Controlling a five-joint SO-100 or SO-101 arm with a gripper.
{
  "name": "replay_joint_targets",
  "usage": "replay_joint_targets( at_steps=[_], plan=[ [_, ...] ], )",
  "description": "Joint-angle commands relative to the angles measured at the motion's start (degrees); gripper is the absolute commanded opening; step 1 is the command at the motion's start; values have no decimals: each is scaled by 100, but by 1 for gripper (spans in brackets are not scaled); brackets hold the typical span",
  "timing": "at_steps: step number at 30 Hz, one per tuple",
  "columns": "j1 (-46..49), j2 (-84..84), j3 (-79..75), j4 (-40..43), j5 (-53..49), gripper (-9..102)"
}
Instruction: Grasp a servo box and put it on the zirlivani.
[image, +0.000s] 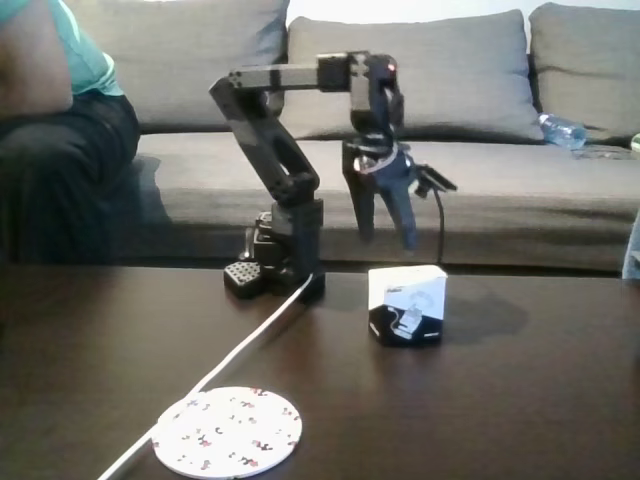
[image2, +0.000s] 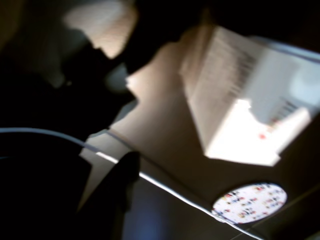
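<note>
Item 1: servo box (image: 407, 305), sm. cube, white top w/ black lower part, servo pic on the side facing the fixed view. Sits on the dark table (image: 540, 400), right of centre, nothing touching it. In the wrist view the box (image2: 245, 100) shows blurred, upper right, white w/ print on one side.

Item 2: zirlivani (image: 228, 431), flat round white disc w/ dark & reddish specks. Lies flat at the near edge of the table in the fixed view, left of and well apart from the box. Wrist view: disc (image2: 250, 202) at the bottom right, below the box.

Item 3: black arm, base at the back of the table. Gripper (image: 385, 240) hangs pointing down, above the box and a bit to its left, not touching. Fingers spread apart, nothing between them.

Item 4: white cable (image: 215, 375), runs from the arm base diagonally toward the near left, passing the disc's left rim.

Item 5: grey sofa (image: 480, 120) behind the table; person seated at far left; plastic bottle (image: 562, 130) lying on the seat at right.
</note>
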Motion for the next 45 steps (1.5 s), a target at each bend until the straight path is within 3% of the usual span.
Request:
replay_joint_targets(
  at_steps=[1,9,45],
  plan=[
    [272,316,18,-264,-97,52],
    [694,18,281,-598,-334,52],
    [633,-1406,299,-1081,-352,51]
  ],
)
